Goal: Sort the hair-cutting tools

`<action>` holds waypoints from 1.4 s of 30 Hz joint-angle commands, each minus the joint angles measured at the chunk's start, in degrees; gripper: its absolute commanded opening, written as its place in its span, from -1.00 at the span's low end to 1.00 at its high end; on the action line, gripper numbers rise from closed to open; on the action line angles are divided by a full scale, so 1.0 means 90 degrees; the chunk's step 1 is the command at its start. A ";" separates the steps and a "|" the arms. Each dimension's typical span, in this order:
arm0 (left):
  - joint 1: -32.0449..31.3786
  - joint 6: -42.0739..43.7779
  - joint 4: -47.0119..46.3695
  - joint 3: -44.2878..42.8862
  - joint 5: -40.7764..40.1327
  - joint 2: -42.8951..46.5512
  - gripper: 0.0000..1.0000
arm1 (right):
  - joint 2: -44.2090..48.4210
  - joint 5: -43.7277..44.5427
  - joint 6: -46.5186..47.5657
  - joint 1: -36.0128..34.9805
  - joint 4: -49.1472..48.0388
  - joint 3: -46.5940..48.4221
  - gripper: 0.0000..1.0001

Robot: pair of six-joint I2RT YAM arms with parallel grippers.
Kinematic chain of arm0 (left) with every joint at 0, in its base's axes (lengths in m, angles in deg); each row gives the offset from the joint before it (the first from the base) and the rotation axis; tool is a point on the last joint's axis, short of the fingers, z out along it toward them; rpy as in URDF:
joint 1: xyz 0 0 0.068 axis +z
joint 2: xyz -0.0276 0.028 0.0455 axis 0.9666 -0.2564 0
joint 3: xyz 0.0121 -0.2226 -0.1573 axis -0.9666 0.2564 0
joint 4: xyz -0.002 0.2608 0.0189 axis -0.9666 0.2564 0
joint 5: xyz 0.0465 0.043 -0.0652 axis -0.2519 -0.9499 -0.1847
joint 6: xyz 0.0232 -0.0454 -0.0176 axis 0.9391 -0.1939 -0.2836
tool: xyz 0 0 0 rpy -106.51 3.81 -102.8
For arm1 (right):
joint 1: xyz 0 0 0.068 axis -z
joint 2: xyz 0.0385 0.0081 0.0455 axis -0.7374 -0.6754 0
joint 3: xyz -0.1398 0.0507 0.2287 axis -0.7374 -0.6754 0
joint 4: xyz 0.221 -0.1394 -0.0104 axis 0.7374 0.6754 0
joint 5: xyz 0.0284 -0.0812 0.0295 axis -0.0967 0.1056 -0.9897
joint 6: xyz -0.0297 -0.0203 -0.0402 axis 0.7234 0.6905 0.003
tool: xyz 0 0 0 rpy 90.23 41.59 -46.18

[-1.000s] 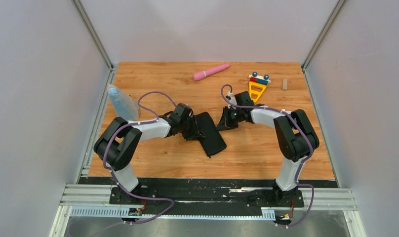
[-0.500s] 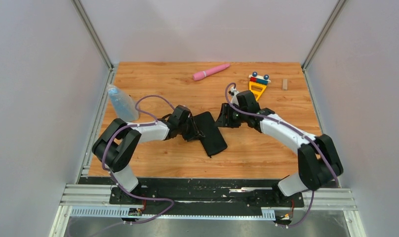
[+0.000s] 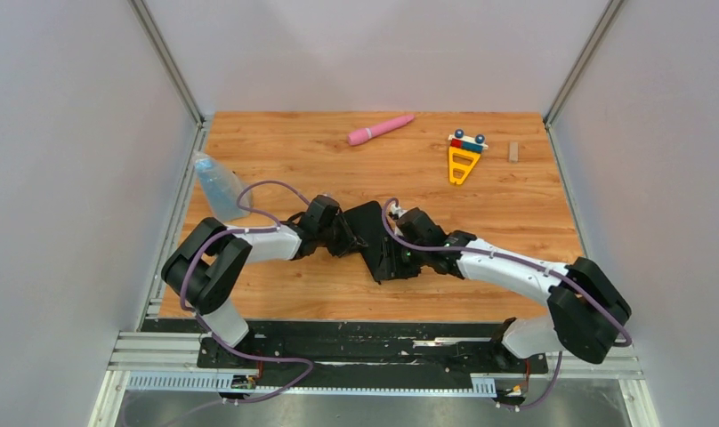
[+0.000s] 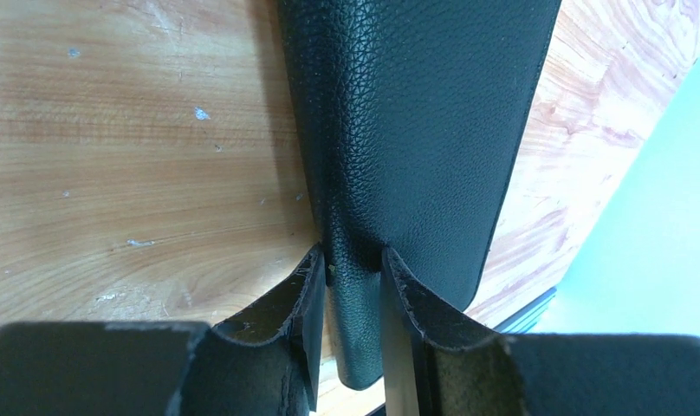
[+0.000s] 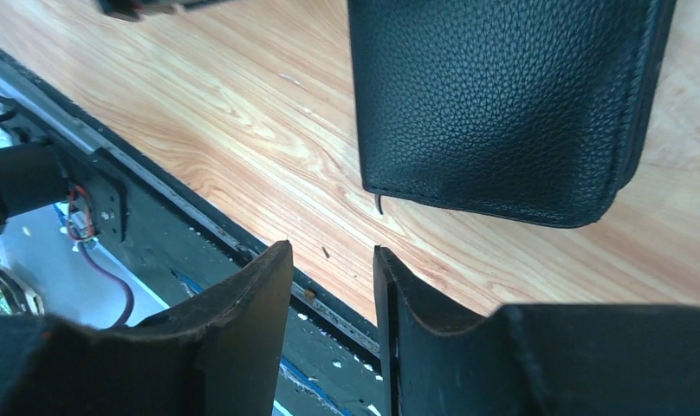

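The black zip case (image 3: 367, 224) lies on the wooden table between the two arms, shown close in the left wrist view (image 4: 416, 130). My left gripper (image 3: 342, 238) is shut on a pinched fold of its leather edge (image 4: 353, 269). My right gripper (image 3: 391, 265) hovers over the case's near end with its jaws open and nothing between them (image 5: 333, 251). In the right wrist view the case's rounded corner (image 5: 502, 104) and its small zip pull lie just ahead of the fingertips. The hair-cutting tools are out of view.
A pink wand (image 3: 380, 129) lies at the back of the table. A yellow toy (image 3: 464, 157) and a small wooden block (image 3: 513, 151) sit at the back right. A clear plastic bottle (image 3: 216, 184) rests at the left edge. The black front rail (image 5: 199, 225) runs near the right gripper.
My right arm swung from the case's far right side round to its near end, and its jaws opened. The left gripper closed on the case's edge.
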 commanded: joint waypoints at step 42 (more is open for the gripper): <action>0.1305 0.0420 0.0659 -0.0382 -0.0454 -0.0063 -1.00 | -0.1434 -0.0111 0.0238 -0.0518 0.1025 0.0388 -1.00</action>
